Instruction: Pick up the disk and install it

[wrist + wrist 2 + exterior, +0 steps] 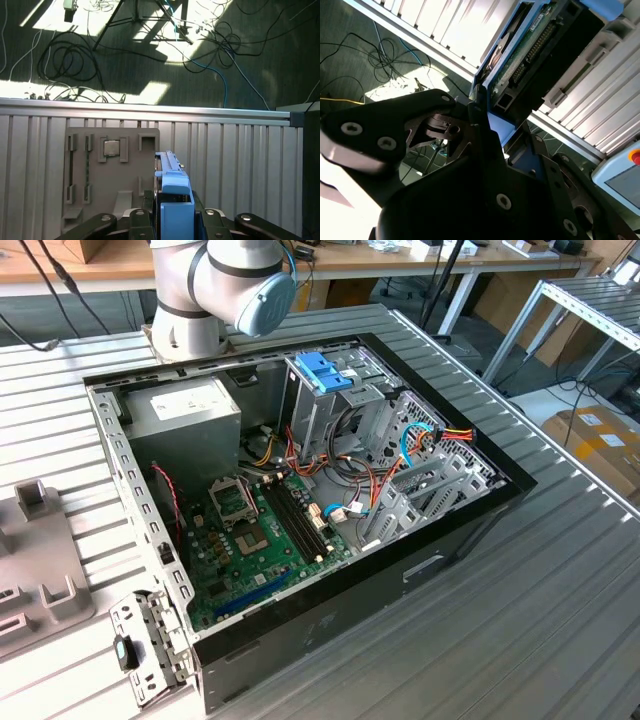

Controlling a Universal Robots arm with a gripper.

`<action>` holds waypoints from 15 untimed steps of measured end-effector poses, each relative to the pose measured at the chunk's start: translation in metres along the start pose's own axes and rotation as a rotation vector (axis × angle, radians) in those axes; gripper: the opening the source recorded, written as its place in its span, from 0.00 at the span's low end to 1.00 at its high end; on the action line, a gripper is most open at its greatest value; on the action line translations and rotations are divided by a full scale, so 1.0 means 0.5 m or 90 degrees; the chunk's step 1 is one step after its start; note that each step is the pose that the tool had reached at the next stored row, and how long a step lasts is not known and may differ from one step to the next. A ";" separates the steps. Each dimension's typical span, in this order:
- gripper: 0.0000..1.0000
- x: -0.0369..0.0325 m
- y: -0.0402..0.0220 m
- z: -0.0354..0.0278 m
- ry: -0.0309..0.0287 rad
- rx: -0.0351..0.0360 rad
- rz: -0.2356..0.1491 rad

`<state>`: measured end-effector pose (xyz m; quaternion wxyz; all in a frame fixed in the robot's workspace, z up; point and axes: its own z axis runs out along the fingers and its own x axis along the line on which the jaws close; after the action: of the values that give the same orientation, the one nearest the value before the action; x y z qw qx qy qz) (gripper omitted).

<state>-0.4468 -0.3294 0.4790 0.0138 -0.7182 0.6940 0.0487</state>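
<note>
- My arm [235, 285], grey joints with a blue cap, stands at the table's far edge behind the case [350, 590] in the exterior view.
- My gripper points almost straight down, and both wrist views look past my fingertips at table and floor.
- My gripper [173, 216] is closed on the one disk [175, 197]. It stands edge-on, with one black finger [148, 206] against each flat side.
- The disk juts out beyond my fingertips, clear of the table [240, 160].
- Its carrier is smooth bright blue plastic. In the second wrist view its bare face shows a green circuit board [525, 55] and a dark connector row.
- My links are black metal plates with round screw heads.
- Beyond the disk lies one flat grey tray [105, 185] with moulded slots. One square metal chip [112, 148] sits in a slot.
- The table is ribbed aluminium, and past its rim loose cables [70, 60] coil on dark floor.
- Well apart from me, the one open black case holds a green motherboard [260, 540] and a grey cage with one light-blue bracket [325, 370].
</note>
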 end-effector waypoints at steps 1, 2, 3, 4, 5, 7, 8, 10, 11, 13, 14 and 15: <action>0.37 0.000 0.000 -0.001 0.0000 0.0000 0.000; 0.37 0.000 0.000 -0.002 0.0000 -0.0001 0.000; 0.37 0.000 0.000 -0.003 0.0000 0.0000 0.000; 0.37 0.000 0.000 -0.004 0.0000 0.0000 0.000; 0.37 0.000 0.000 -0.005 0.0000 0.0000 0.000; 0.37 -0.001 0.000 -0.006 0.0000 0.0000 0.000; 0.37 -0.001 0.000 -0.007 -0.0001 -0.0001 0.000; 0.37 -0.001 0.000 -0.008 -0.0001 0.0000 0.000; 0.37 -0.001 0.000 -0.009 -0.0001 0.0000 0.000; 0.37 -0.001 0.000 -0.010 -0.0001 0.0000 0.000; 0.37 -0.001 0.000 -0.011 -0.0001 0.0000 0.000; 0.37 -0.001 0.001 -0.012 0.0000 0.0000 0.000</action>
<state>-0.4467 -0.3294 0.4850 0.0138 -0.7182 0.6940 0.0487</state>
